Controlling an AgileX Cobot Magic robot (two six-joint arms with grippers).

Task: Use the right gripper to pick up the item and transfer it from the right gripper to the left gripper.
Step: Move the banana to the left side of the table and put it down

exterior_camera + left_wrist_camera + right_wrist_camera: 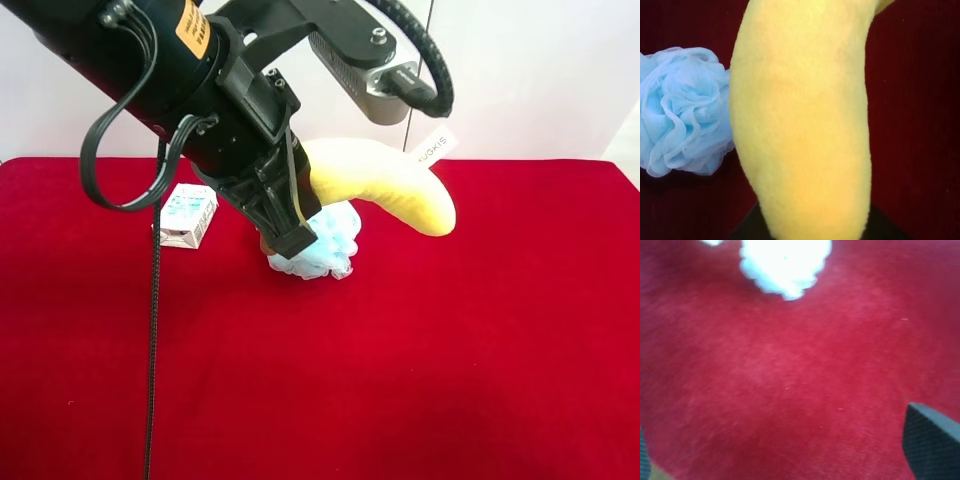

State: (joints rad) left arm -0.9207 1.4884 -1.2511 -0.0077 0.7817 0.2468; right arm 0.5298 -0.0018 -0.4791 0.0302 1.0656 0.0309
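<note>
The yellow plush banana [385, 182] hangs in the air above the red cloth, its white tag [432, 146] sticking up. My left gripper [292, 225], on the black arm with the grey mount, is shut on one end of it. In the left wrist view the banana [802, 125] fills the middle of the picture. My right gripper [790, 455] is open and empty over bare red cloth, with only its black fingertips [930, 445] showing at the picture's edges. The right arm is out of the exterior high view.
A light-blue mesh bath puff [325, 245] lies on the red cloth [420, 380] just under the left gripper; it also shows in the wrist views [785, 262] [682, 107]. A small white-and-blue carton [187, 214] lies beside it. A black cable [152, 350] hangs down.
</note>
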